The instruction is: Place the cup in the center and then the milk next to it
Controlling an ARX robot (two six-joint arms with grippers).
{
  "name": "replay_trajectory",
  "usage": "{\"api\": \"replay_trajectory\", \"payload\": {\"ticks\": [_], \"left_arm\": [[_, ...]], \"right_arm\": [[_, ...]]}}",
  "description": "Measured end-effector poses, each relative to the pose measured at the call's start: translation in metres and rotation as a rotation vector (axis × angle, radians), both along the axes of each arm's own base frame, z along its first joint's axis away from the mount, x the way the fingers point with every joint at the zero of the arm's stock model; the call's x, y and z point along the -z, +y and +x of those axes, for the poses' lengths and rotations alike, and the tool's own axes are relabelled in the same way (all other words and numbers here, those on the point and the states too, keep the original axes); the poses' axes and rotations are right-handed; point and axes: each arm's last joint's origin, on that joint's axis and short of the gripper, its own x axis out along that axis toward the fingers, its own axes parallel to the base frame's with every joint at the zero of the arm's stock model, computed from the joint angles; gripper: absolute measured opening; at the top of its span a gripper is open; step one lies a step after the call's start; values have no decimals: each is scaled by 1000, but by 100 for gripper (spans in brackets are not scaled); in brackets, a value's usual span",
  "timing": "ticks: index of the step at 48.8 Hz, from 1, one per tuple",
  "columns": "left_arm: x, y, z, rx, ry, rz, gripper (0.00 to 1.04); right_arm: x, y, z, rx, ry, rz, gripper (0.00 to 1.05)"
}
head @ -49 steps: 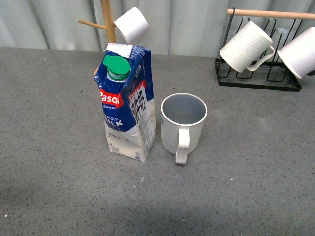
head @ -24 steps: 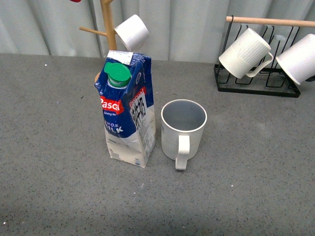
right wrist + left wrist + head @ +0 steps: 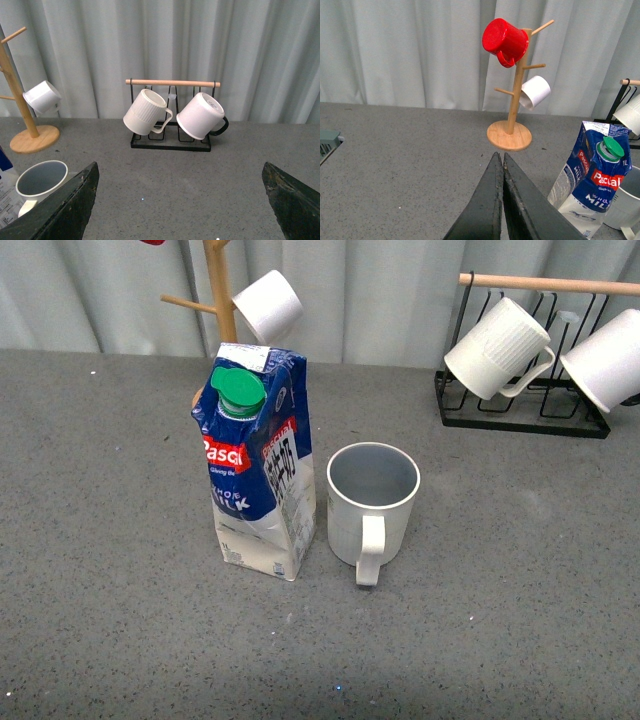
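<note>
- Spreading across the whole front view, the grey bench (image 3: 120,620) carries everything, and neither arm shows above it from that camera.
- Standing upright near the bench's middle, the milk (image 3: 258,465) sits at 9 o'clock from the cup, just beside it with a narrow gap; its lower panels look dented, so I judge it soft and easy to topple.
- Sitting upright with its handle toward 6 o'clock in the front view, the cup (image 3: 372,502) appears to hold the central spot, so both placements look done.
- Rising at 12 o'clock behind the milk, the wooden mug tree (image 3: 512,100) holds a red mug (image 3: 504,40) and a small white mug (image 3: 535,91).
- Sitting at 2 o'clock from the cup, the black wire rack (image 3: 170,142) carries two white mugs.
- Pressing their tips together on nothing, the left gripper (image 3: 500,162) has shut jaws and hangs near the milk; a sideways swing toward the carton could tip it into the cup.
- Showing only two dark fingers well apart at the frame's edges, the right gripper (image 3: 180,210) has jaws spread wide, holding nothing.
</note>
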Motion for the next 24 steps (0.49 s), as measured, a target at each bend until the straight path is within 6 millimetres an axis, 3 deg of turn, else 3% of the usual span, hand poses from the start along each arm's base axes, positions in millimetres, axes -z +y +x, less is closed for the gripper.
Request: {"api": "replay_trajectory", "payload": {"ticks": [24], "left_arm": [[1,0,-11,0,0,0,4]], "right_arm": [[0,0,0,0,0,0,95]]}}
